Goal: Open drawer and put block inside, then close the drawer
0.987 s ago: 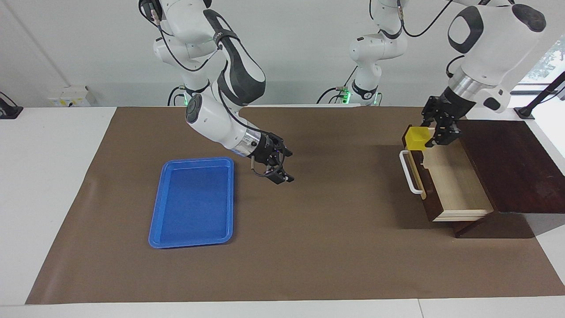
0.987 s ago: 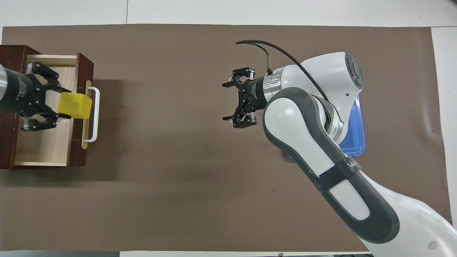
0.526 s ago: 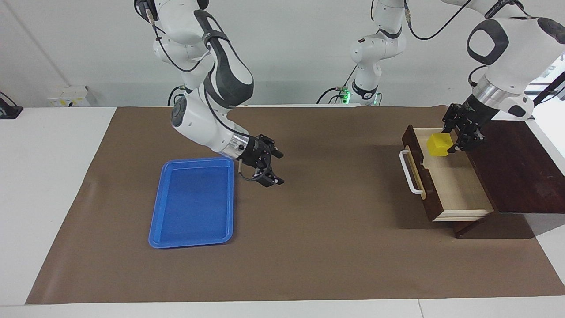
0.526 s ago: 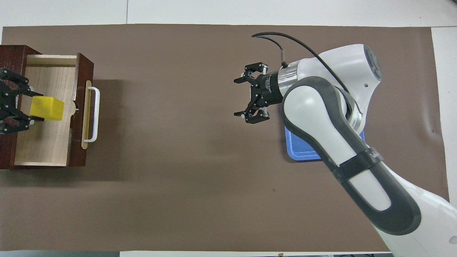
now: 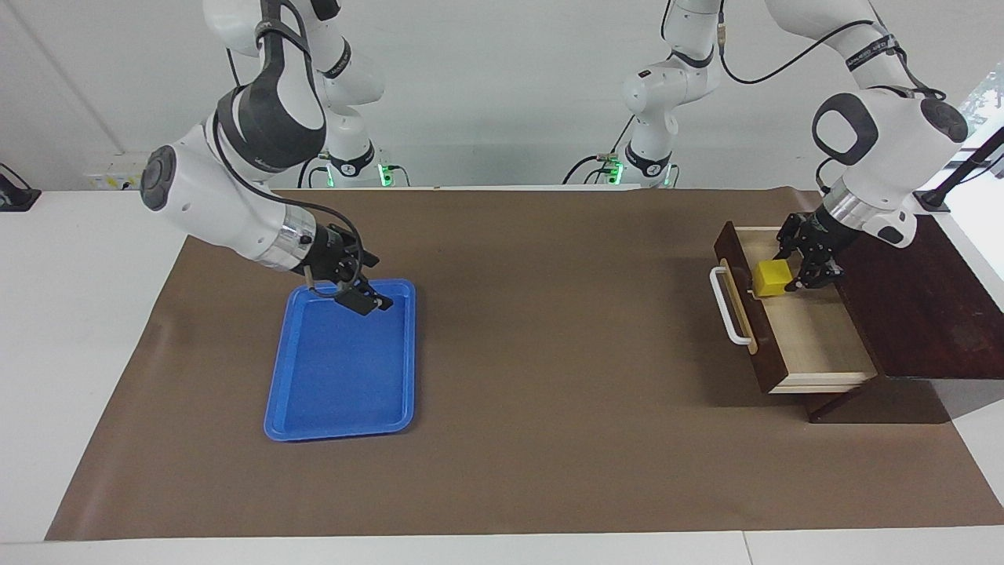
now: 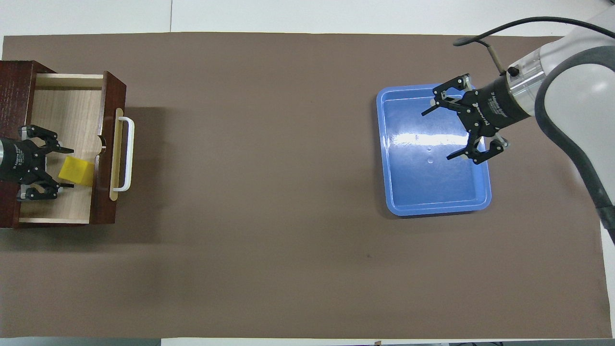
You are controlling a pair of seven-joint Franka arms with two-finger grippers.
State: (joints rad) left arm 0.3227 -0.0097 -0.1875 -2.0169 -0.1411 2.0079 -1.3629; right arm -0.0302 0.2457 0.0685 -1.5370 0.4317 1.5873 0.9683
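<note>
The dark brown box's drawer (image 5: 816, 337) (image 6: 62, 105) stands pulled out, its pale wood floor showing and its white bar handle (image 5: 725, 310) (image 6: 127, 154) facing the middle of the table. The yellow block (image 5: 773, 277) (image 6: 76, 171) lies inside the drawer, tilted, close to the front panel. My left gripper (image 5: 794, 271) (image 6: 65, 167) is low in the drawer with its fingers spread on either side of the block, open. My right gripper (image 5: 376, 284) (image 6: 437, 135) hangs open over the blue tray, holding nothing.
The blue plastic tray (image 5: 337, 433) (image 6: 432, 209) lies on the brown mat toward the right arm's end of the table. The dark wooden box (image 5: 918, 298) (image 6: 14, 81) stands at the left arm's end.
The left gripper carried the block from above the drawer's front down into the drawer and spread its fingers off it. The right arm swung away from mid-table to over the blue tray.
</note>
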